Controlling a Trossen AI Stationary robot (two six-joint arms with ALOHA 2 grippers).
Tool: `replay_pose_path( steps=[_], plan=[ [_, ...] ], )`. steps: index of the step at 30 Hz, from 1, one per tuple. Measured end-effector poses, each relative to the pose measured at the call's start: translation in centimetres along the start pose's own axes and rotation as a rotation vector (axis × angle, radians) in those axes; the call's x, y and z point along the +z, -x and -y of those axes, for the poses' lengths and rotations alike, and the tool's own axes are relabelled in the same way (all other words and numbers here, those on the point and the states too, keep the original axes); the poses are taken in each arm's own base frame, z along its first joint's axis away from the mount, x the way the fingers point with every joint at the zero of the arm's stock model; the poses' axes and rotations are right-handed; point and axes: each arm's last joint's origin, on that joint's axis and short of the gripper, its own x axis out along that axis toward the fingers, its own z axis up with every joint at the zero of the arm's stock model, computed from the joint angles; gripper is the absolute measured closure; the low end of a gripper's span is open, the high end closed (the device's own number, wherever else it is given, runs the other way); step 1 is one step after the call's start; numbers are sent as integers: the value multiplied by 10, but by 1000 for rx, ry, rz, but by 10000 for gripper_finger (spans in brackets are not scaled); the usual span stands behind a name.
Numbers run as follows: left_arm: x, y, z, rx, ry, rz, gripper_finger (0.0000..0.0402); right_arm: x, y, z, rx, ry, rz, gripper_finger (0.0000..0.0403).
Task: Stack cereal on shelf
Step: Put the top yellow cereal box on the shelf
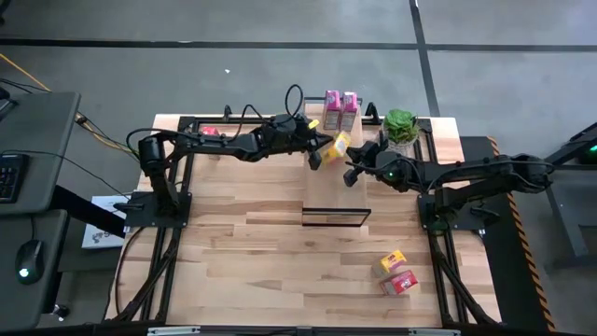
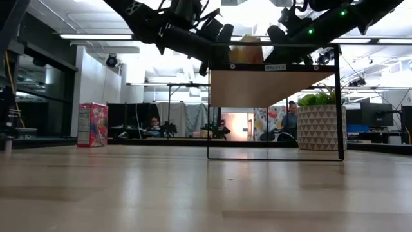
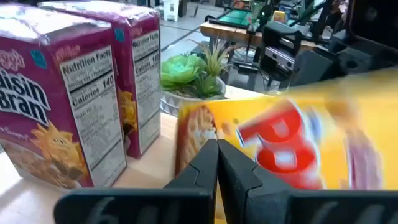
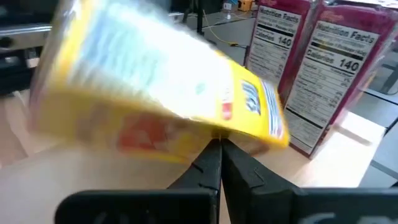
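Yellow cardboard cereal box lies tilted on the raised light-wood shelf, at 6 o'clock from two magenta boxes. Left end effector and right end effector flank it, fingers together.

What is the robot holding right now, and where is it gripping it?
Nothing is gripped: the left end effector and right end effector are both shut empty, beside the tilted yellow cereal box.
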Motion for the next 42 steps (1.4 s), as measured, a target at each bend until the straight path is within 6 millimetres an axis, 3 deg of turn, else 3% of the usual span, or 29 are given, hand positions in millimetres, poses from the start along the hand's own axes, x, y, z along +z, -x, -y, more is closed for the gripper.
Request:
replay_pose_path(
  steps=[17,24,31,34,42],
  plan=[
    [-7,1,2,-1,-29,-90,401,0,-2,3,38,-44,-20,403],
    [9,17,-6,59,-48,-105,401,5,13,13,33,-71,-34,403],
    [-7,19,-4,26,-41,-228,401,6,18,16,30,-108,-45,403],
    [-18,20,-3,20,-29,-203,401,7,18,16,25,-111,-37,403],
    [-36,24,-4,21,0,-182,401,18,15,6,92,-115,168,403]
  ],
)
